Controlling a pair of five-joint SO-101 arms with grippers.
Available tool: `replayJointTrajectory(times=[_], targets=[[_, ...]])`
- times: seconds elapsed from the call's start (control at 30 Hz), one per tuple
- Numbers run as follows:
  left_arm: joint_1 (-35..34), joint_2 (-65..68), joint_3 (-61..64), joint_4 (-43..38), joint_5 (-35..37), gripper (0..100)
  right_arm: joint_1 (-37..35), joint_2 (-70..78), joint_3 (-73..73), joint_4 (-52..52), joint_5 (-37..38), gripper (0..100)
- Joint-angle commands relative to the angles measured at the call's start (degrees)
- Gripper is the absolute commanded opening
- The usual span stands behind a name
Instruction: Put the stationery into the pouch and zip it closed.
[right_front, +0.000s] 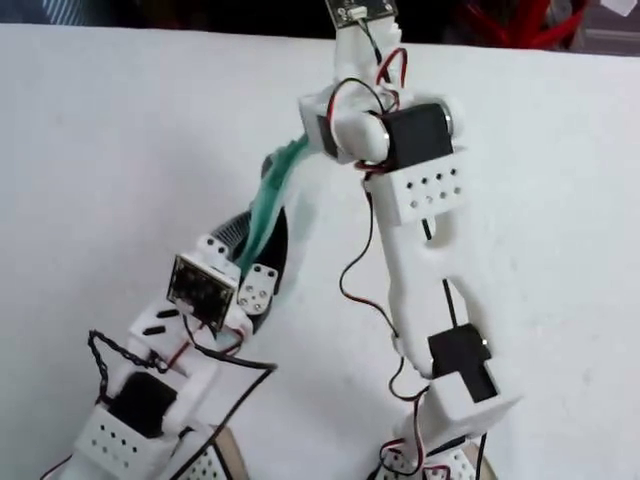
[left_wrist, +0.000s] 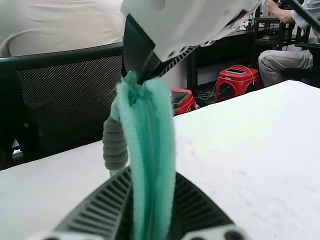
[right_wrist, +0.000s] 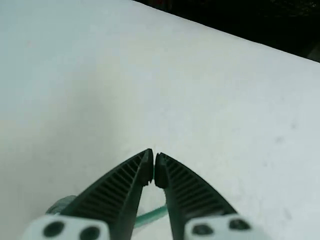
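Green pouch (left_wrist: 147, 165) clamped tight by left gripper (left_wrist: 152, 176) and right gripper (right_wrist: 153, 155).

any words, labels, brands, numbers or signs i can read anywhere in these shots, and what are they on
No text can be read in any view.
Green pouch: no print on the mesh that shows.
White arm housing: no label or number to be seen.
Small board at the far edge of the table: any marking is too small to read.
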Motion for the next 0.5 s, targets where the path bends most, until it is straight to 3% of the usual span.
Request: replayJointTrajectory(times=[0.0,0.07,0.17,0.3,0.47], targets=[[0.04,0.84,0.35,0.18,-0.18,2,-2.42,-4.44,-5.36,2.59,0.26,4.9],[0.04,0.84,0.35,0.18,-0.18,2,-5.76,-6.37,-8.35,5.67,-0.62,12.6],[0.04,0.84,0.35,0.18,-0.09,2,-9.45,-7.34,-10.20,9.27,-9.49,20.4],[-0.13,0.84,0.35,0.18,0.00,2,-11.91,-5.76,-10.20,9.45,-17.58,21.1],[-0.31,0.84,0.35,0.18,0.00,2,-13.93,-5.05,-9.93,10.33,-21.98,20.9]])
